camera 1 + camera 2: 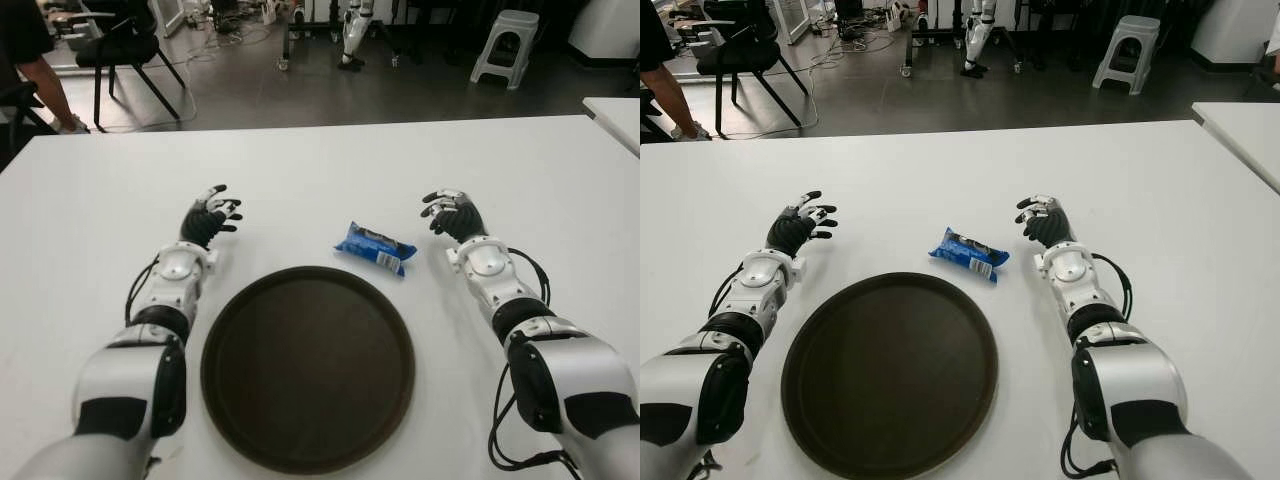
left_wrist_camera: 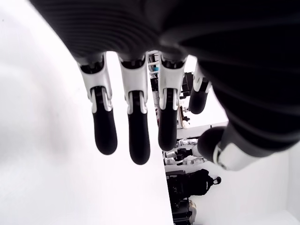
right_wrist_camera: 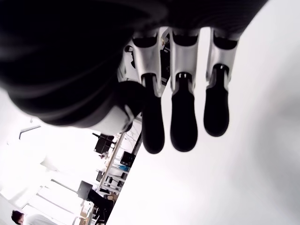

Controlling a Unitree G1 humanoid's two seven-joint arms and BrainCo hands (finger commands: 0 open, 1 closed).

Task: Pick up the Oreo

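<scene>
One Oreo (image 1: 375, 247), a blue pack, lies on the white table (image 1: 320, 170) just beyond the far rim of the one round dark tray (image 1: 308, 367), slightly right of the tray's middle. Nothing lies between the pack and either hand. The right robot hand (image 1: 452, 214) is near the pack on its right, fingers (image 3: 183, 123) spread and holding nothing. The left robot hand (image 1: 210, 220) shows beside the tray's far left rim, well apart from the pack, its fingers (image 2: 133, 126) likewise apart and empty. Past the table, on the floor: a black chair (image 1: 120, 45) at left, a white stool (image 1: 505, 42) at right, and a person's leg (image 1: 40, 80) at the far left edge.
</scene>
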